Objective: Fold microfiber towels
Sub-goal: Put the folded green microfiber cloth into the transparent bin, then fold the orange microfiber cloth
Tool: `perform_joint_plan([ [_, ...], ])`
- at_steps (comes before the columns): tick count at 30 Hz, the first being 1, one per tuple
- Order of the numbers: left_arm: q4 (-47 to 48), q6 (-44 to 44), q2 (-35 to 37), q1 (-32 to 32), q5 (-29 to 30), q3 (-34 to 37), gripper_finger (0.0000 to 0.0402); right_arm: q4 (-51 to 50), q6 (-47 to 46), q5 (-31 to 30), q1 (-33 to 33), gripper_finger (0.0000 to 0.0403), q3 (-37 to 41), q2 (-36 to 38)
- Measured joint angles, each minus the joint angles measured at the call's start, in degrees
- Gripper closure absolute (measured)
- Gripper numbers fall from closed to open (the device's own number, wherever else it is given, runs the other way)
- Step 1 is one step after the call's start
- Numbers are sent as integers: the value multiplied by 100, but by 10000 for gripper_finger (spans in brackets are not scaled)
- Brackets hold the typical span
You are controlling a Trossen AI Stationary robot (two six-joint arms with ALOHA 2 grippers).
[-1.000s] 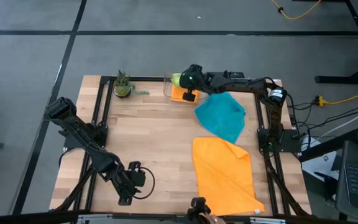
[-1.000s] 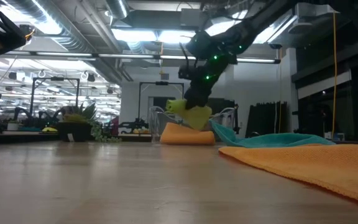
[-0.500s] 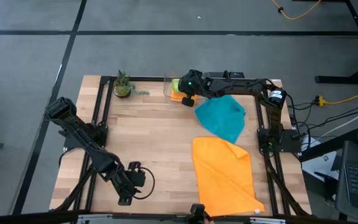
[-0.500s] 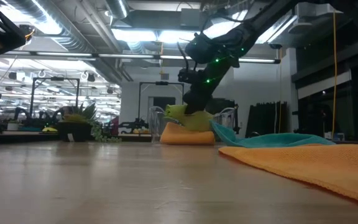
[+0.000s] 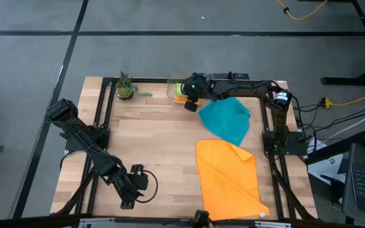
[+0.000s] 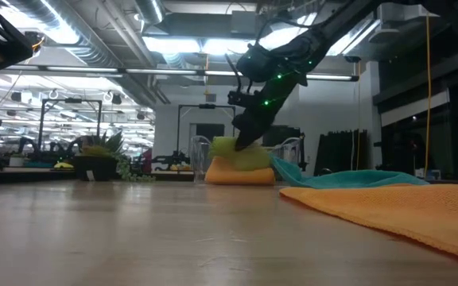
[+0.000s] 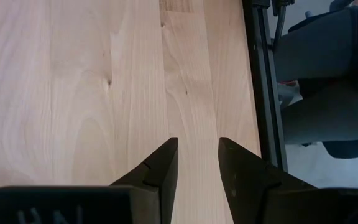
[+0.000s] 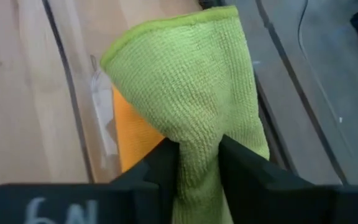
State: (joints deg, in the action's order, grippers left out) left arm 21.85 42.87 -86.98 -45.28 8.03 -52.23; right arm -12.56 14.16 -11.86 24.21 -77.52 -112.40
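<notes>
Right tool [image 5: 187, 100] reaches along the table's far edge, fingers parted; left tool [image 5: 127, 201] waits, fingers apart, near the front edge.

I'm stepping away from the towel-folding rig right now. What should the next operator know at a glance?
Right claw: at the far edge of the table over the clear bin, fingers on either side of the lime green towel, which lies on a folded orange towel in the bin. Whether it still grips is unclear.
Left claw: open, empty, waiting at the near left of the table.
Teal towel: loose on the table, not folded flat.
Large orange towel: spread near the front right.
Done: one orange towel folded, green one being placed. Left: teal and large orange.
</notes>
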Motion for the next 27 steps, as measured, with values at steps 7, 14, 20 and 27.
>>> perform_joint_plan([
  [7,-2,0,0,0,0,0,293,-90,-192,-1,-169,190,-51,0],
  [14,-2,-4,0,0,0,0,293,-1023,-175,-37,-338,147,-818,0],
  [20,-1,-4,0,0,2,0,293,-1995,-399,-853,-347,145,-1731,0],
  [27,0,-4,0,0,99,0,293,-5181,-2214,-446,-632,152,-3387,4],
])
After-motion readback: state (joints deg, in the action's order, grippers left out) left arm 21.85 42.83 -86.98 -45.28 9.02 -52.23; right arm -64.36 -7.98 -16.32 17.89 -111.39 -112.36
